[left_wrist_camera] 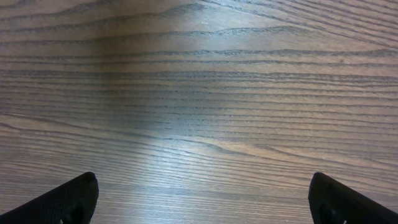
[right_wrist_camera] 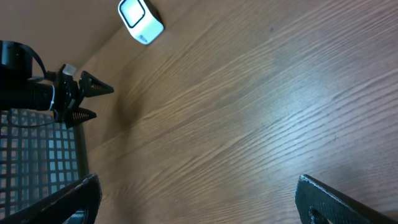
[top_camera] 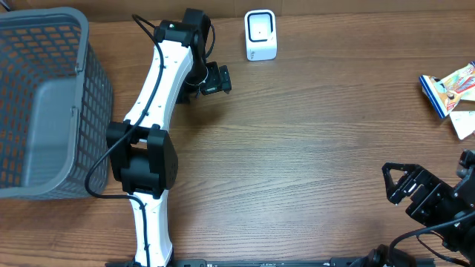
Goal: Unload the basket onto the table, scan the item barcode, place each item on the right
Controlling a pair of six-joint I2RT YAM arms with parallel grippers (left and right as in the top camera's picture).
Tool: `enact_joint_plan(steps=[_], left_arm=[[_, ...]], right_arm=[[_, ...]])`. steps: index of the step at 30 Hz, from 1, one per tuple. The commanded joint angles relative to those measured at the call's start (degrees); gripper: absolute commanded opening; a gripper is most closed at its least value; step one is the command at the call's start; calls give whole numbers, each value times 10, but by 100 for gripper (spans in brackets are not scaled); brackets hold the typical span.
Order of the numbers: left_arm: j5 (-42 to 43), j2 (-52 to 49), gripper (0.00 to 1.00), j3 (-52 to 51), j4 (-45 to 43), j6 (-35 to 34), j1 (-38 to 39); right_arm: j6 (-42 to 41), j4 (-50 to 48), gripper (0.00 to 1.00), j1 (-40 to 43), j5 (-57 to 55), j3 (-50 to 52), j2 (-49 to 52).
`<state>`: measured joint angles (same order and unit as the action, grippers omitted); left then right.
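Item (top_camera: 445, 93) at right edge of table (top_camera: 312, 148)

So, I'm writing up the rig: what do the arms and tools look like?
Left arm: white links, black joints, a black cable looped alongside, black left tool. Right arm: all black where visible, including the right tool.

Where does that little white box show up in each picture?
Overhead: white box at the top edge, right of centre.
Left wrist: not in it, only table.
Right wrist: top left corner.
Shared landmark: the grey basket, at the left in overhead and right wrist views.
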<state>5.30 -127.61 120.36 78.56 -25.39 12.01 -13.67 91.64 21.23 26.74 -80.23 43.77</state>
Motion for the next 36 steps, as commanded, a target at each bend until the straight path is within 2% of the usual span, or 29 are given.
enact_joint_plan(steps=[1,6,16,21,30,36], left_arm=[[1,1,100,-2,0,-4,3],[1,1,100,-2,0,-4,3],[1,1,100,-2,0,-4,3],[1,1,99,-2,0,-4,3],[1,1,100,-2,0,-4,3],[1,1,100,-2,0,-4,3]], right_arm=[[5,3,100,-3,-19,2,0],[12,37,100,-3,-73,2,0],[50,14,100,-6,-56,9,-13],[79,-90,100,-53,-35,62,-82],[80,-335,100,-228,-73,259,-233],[80,-497,100,-257,-92,410,-289]])
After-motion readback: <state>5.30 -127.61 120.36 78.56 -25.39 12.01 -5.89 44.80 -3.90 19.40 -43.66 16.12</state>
